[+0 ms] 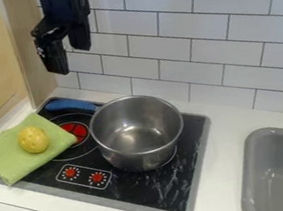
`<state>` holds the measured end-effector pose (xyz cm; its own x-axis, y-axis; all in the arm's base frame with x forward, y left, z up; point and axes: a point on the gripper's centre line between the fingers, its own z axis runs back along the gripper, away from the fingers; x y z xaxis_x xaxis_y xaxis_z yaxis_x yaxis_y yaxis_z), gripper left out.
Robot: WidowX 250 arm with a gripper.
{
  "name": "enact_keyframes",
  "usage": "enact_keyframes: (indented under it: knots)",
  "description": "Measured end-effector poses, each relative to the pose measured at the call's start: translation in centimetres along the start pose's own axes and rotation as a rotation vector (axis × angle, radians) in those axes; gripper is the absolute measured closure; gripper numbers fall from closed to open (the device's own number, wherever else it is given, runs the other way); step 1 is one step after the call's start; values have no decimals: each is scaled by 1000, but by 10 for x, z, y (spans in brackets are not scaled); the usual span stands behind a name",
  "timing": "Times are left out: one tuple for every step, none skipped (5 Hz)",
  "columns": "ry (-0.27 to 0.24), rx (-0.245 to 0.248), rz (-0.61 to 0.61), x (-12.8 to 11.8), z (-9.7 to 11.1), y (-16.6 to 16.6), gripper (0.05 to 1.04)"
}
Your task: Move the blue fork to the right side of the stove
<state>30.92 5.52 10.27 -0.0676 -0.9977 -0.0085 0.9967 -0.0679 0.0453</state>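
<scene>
At the upper left, my gripper (pixel 71 57) hangs in front of the tiled wall, above the stove's back left corner. Its two fingers stand apart with nothing between them, so it is open. Below it, a blue handle-like piece (pixel 70 105) lies along the back left of the black stove (pixel 141 193), its right end close to the metal pot (pixel 138 131). I cannot tell whether this piece is the fork or the pot's handle. The pot stands upright on the stove's right half.
A green cloth (pixel 17 157) covers the stove's left part, with a yellow potato-like object (pixel 33 140) on it. A grey sink (pixel 251 181) is set in the counter at the right. The wooden panel (pixel 27 49) rises at the left.
</scene>
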Motion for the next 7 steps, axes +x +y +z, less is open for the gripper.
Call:
enact_keyframes:
  knots:
    - [40,3,39,-12,-14,9,84]
    - [45,-27,68,-18,-38,15,84]
    - [66,-47,90,-30,-50,19,84]
    - [64,-74,73,-32,-68,20,84]
    - [64,-98,60,-38,-80,21,84]
    - [52,-100,67,-46,-93,19,84]
    - [42,-70,56,-46,-97,20,124]
